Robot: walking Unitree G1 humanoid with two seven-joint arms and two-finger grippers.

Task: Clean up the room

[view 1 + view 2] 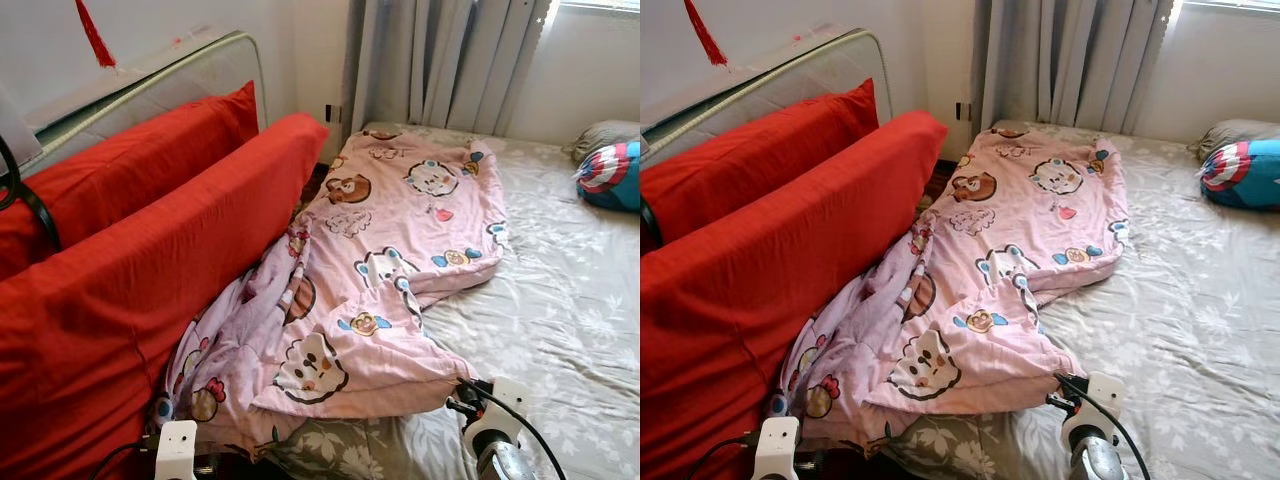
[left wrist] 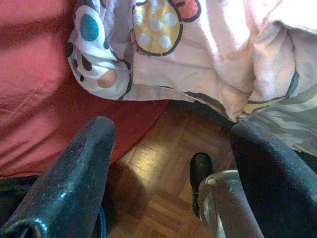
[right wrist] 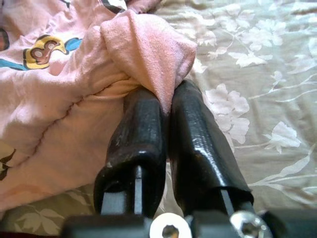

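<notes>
Both head cameras look forward and down from the foot of the bed (image 1: 560, 300), facing the curtains (image 1: 440, 60) at 12 o'clock; the right eye sits slightly to the side, so the pink blanket (image 1: 390, 250) and red cushions (image 1: 120, 290) shift leftward in it. The left wrist camera points down, close over the wooden floor (image 2: 148, 183) and blanket edge. The right wrist camera views the blanket's corner at very close range.

Pink cartoon-print blanket (image 1: 385, 270) lies rumpled across grey floral bedsheet (image 1: 560, 310), one edge against red cushions (image 1: 130, 260). Right gripper (image 1: 462, 400) meets its near corner; corner pinched between its fingers.
</notes>
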